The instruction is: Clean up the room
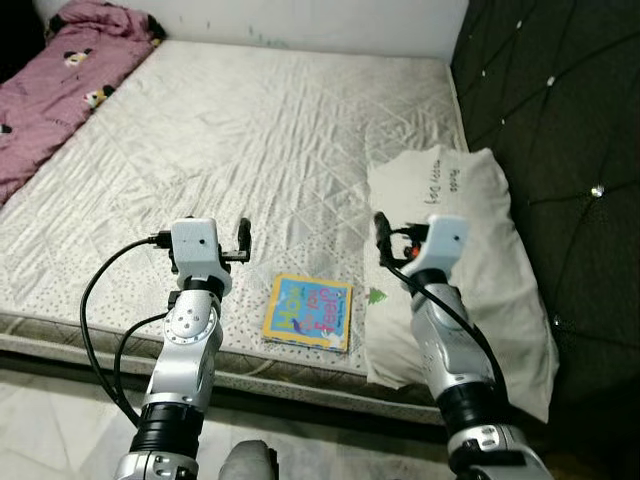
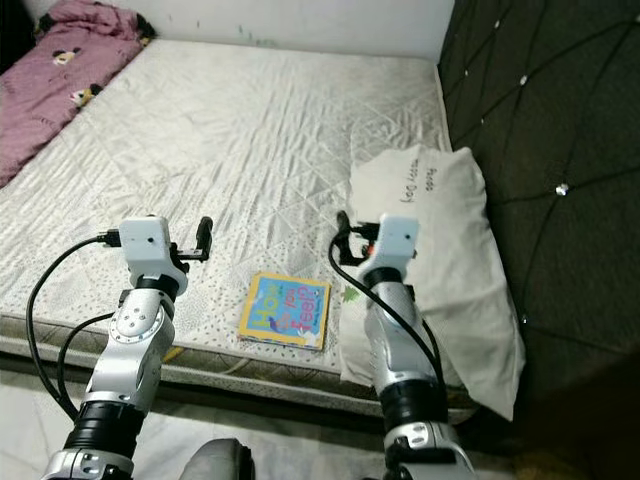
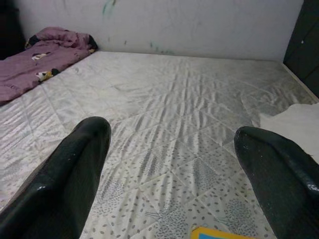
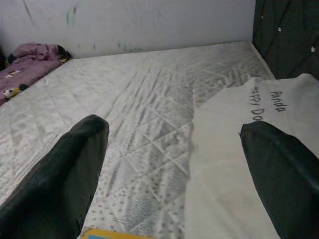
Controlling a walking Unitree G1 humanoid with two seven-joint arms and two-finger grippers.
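Silver arms rise from the bottom of the head views, one at lower left and one at lower right, and both are raised above the near edge of the bed. The left pincer (image 1: 243,240) and the right pincer (image 1: 381,238) both stand wide, fingers well spread in the wrist views, holding nothing.

Between them, low in the centre of the frame, a bright children's book (image 1: 308,311) lies flat on the mattress (image 1: 250,150), close to its near edge and just beside the white pillow (image 1: 470,270). Nothing has been gathered yet, as far as I can judge — the tidy-up looks to be at its start, with the book the first obvious pick.

The book is close to square, so its long axis is hard to call; its sides run roughly along the bed's near edge, turned a touch, with the cover facing up. Which edge is the spine I cannot tell.

The pillow sits at the right of the frame against the dark padded headboard (image 1: 550,100), slumping over the bed's near edge. Farther back, at the upper left, a pink blanket (image 1: 60,70) lies bunched against the wall — probably left to straighten too.
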